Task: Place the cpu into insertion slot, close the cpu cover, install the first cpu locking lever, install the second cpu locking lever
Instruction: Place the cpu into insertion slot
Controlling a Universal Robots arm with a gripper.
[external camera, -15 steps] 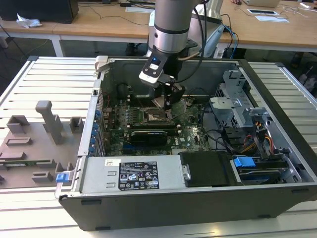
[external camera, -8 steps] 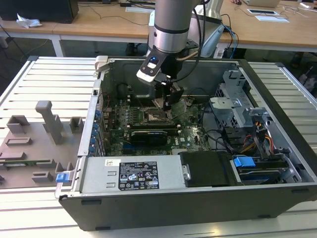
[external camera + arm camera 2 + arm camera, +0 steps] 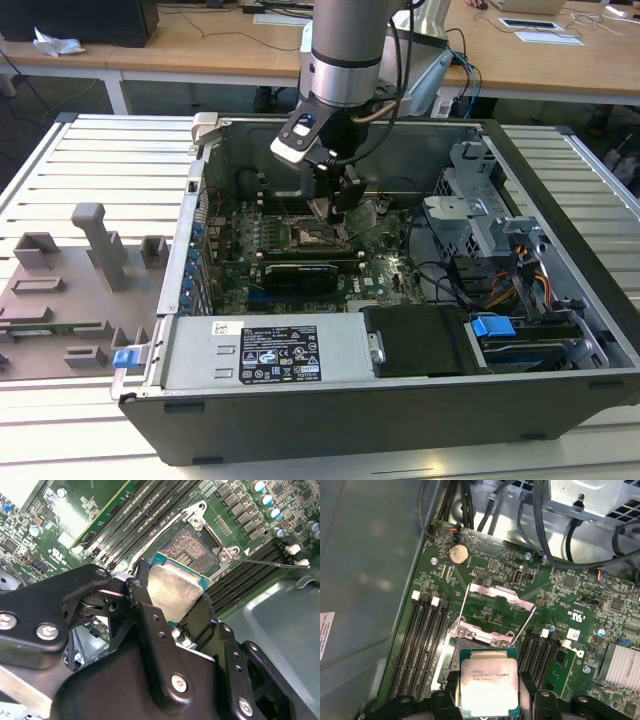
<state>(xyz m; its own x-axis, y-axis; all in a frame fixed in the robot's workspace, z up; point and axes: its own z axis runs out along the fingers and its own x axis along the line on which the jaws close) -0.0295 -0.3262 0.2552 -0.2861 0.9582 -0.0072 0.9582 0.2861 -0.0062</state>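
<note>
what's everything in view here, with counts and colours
cpu: one, silver-grey, held near the insertion slot
insertion slot: one, dark, on the motherboard
cpu cover: one, silvery, raised open
memory slots: several, black, both sides of the insertion slot
motherboard: one, green, inside the case
case: one, dark grey, on the slatted table
fixture board: one, grey, exterior view's left
arm: one, silver and black, jaws shut on the cpu

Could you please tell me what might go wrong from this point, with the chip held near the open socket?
The gripper grips the cpu by its edges close to the insertion slot; a slip or tilt could land it askew on the exposed contacts. The cpu cover stands open beside the slot, so the chip or gripper might catch it. The locking lever juts out sideways and could snag too.
</note>
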